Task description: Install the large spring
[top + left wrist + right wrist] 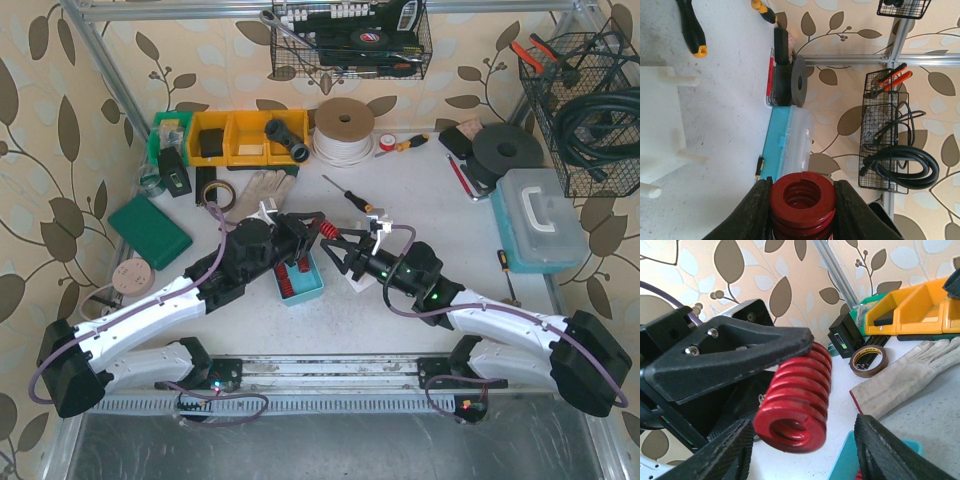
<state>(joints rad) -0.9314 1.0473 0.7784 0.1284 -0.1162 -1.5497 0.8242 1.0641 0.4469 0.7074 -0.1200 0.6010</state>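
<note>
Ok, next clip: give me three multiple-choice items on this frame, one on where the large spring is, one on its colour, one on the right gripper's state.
1. Where is the large spring?
A. In the teal tray.
B. Between the fingers of the left gripper.
C. On the glove.

2. What colour is it?
A. Yellow.
B. Black.
C. Red.

3. How is the right gripper?
A. Open, holding nothing.
B. Shut on the spring.
C. Shut on a screwdriver.

Answers:
1 B: both wrist views show black fingers clamped on its coils.
2 C: the coils are plainly red.
3 A: its own wrist view shows its fingers partly open, with the spring between them but not gripped.
</note>
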